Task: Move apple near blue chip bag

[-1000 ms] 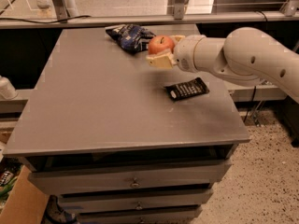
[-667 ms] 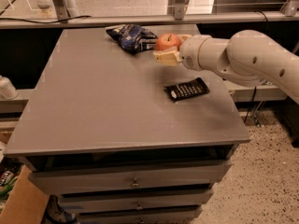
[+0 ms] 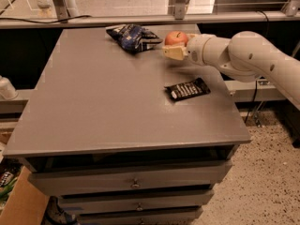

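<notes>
The gripper [image 3: 174,47] reaches in from the right at the table's far edge and is clamped around the apple [image 3: 176,37], whose red top and stem show above the pale fingers [image 3: 171,53]. Just to the gripper's left lies the blue chip bag [image 3: 133,35], near the apple but not touching it. Closer to the camera than the gripper, a black packet [image 3: 187,89] lies flat on the grey table [image 3: 108,107].

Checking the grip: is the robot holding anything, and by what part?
The gripper, at the table's far edge, holds the apple by its lower half; its top is bare.
</notes>
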Robot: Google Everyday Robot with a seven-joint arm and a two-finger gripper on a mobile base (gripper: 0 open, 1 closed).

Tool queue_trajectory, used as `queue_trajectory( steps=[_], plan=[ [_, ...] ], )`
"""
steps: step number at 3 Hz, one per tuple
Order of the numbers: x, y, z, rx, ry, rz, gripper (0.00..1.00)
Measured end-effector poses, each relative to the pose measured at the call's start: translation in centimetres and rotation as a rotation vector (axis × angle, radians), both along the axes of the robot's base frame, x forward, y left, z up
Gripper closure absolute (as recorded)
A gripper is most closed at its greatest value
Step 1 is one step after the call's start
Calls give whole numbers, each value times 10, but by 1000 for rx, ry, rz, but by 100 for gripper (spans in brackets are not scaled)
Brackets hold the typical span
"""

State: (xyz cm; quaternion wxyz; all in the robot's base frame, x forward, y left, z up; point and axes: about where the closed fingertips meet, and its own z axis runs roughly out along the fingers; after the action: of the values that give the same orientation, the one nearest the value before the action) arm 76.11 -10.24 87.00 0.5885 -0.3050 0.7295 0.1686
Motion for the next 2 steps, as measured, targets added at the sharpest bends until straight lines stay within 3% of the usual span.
queue_trajectory(
  steps=[2],
  plan=[
    [39, 0, -27, -11, 54, 18, 100]
  ],
)
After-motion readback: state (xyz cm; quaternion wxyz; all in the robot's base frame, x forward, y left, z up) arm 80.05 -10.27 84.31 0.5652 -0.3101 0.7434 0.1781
